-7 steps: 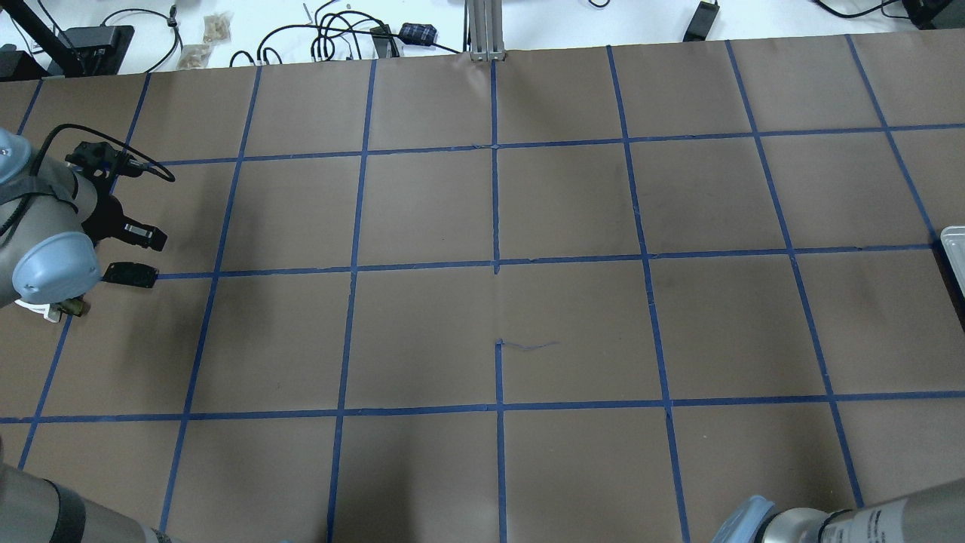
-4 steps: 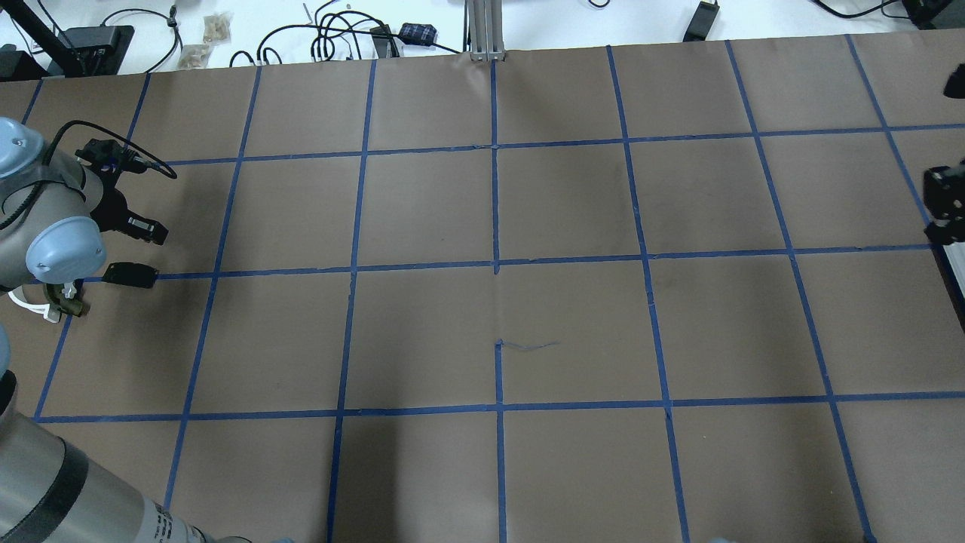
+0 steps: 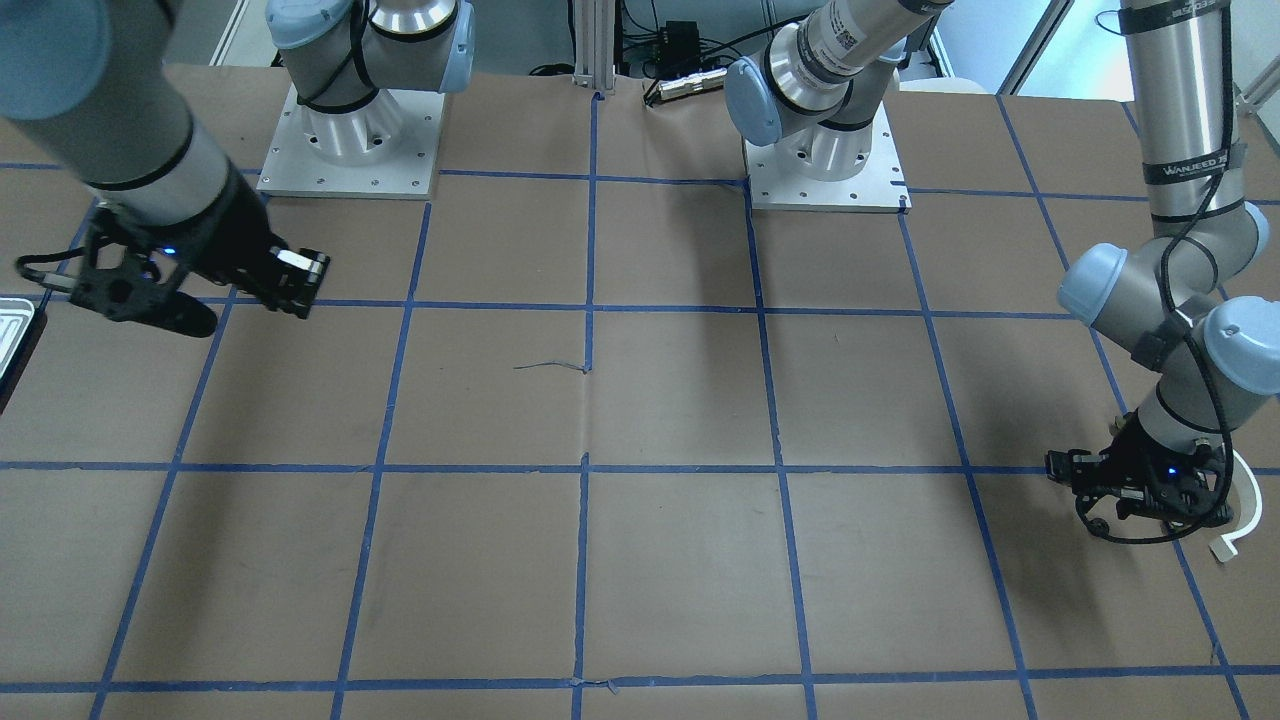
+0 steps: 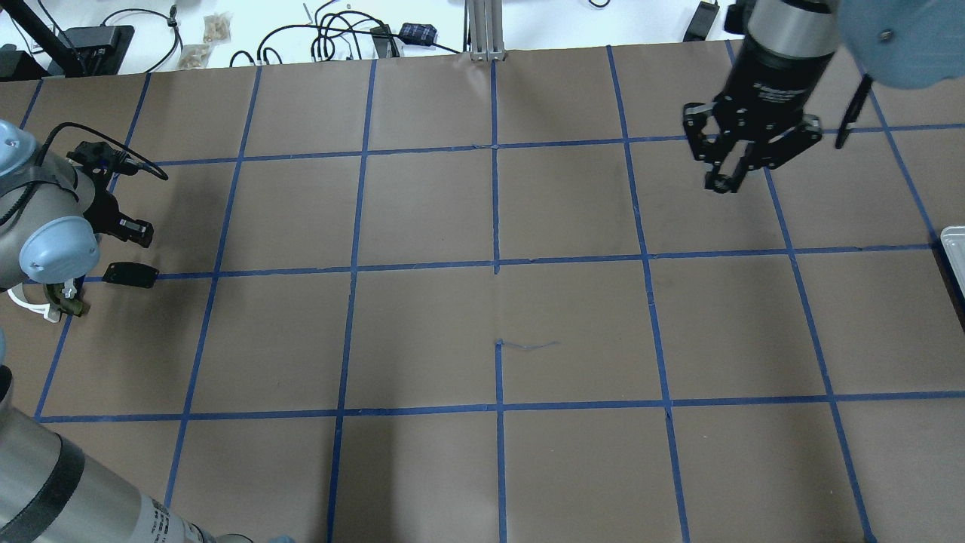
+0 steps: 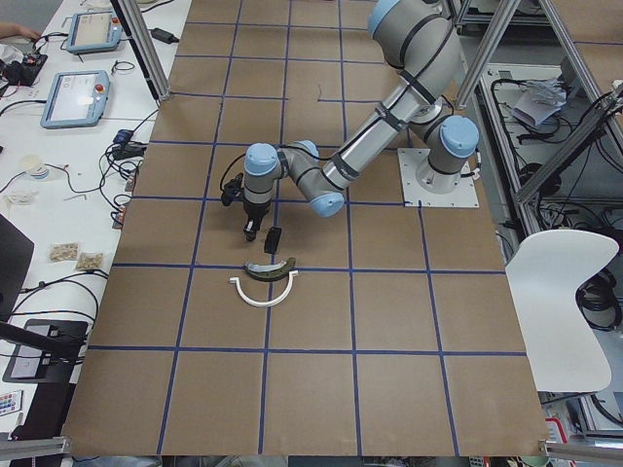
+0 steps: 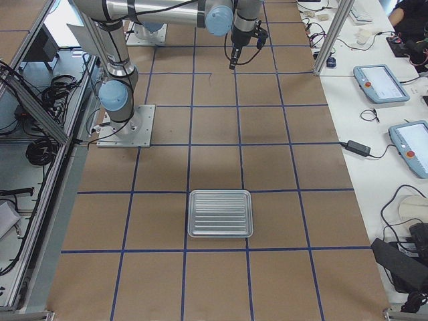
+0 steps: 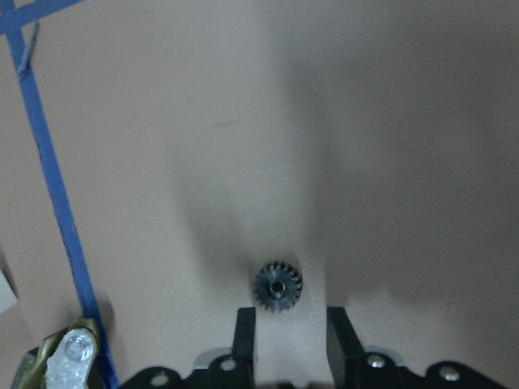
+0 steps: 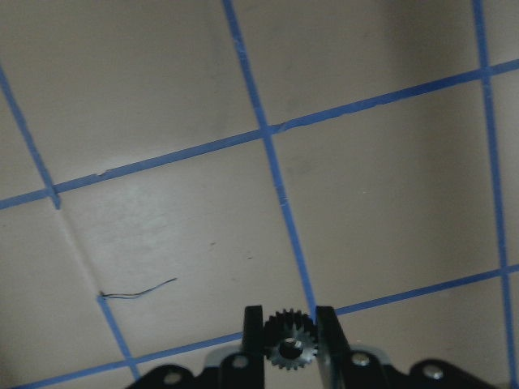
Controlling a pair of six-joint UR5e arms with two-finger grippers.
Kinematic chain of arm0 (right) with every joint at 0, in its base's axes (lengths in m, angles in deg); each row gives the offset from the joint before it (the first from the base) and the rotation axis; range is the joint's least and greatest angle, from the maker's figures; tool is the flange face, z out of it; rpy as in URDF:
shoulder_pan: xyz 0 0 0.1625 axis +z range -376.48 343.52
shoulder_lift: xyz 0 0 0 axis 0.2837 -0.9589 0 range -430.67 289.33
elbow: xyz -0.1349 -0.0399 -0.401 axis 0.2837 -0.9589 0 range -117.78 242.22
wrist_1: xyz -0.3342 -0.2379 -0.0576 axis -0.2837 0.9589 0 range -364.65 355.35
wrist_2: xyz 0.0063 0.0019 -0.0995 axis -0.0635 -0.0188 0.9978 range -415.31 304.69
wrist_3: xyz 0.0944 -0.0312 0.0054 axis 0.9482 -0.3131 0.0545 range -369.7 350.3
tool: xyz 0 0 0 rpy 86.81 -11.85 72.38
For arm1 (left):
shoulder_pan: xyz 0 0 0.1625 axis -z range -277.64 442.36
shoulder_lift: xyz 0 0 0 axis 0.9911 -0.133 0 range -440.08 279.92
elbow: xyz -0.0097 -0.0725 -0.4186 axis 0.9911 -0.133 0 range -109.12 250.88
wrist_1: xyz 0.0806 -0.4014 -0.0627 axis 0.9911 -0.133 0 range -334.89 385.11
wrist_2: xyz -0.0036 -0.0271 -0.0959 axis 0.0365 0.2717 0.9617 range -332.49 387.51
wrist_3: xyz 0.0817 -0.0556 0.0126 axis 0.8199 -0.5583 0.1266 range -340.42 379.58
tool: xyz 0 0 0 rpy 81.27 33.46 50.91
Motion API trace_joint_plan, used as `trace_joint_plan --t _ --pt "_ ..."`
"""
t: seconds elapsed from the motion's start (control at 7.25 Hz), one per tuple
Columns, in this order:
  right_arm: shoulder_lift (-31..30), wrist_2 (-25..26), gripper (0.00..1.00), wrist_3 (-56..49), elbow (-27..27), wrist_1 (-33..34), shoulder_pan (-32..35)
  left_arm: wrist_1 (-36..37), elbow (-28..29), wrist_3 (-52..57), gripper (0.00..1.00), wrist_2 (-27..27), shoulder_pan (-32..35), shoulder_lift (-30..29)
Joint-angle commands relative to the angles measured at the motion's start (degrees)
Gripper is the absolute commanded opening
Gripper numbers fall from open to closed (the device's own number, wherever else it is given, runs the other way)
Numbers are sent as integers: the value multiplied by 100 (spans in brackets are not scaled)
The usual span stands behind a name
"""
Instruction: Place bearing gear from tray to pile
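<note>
My right gripper is shut on a small black toothed bearing gear and holds it above the paper, right of centre at the far side in the overhead view. The ridged silvery tray lies far off at the table's right end. My left gripper is open, low over the paper, with another bearing gear lying loose just beyond its fingertips. The pile sits beside it: a white half-ring, an olive curved piece and a flat black plate.
Brown paper with a blue tape grid covers the table. Two arm base plates stand at the robot's side. Cables and tablets lie beyond the far edge. The tray's corner shows at the overhead view's right edge.
My right arm has swung into the overhead view from the right edge and now hangs over the far right squares. My left gripper has drawn back slightly toward the left.
</note>
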Motion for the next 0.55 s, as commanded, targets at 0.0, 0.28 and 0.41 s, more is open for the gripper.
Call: trace_joint_plan --t 0.0,0.28,0.41 --pt "543 -418 9 1352 1 898 1128 -481 75 -138 58 32 135 318" --pt "1159 -323 11 2129 36 1665 1956 -1472 356 -427 58 224 519 661" --pt "1432 -348 14 2149 106 1895 2125 -1634 392 -1134 58 304 818 776"
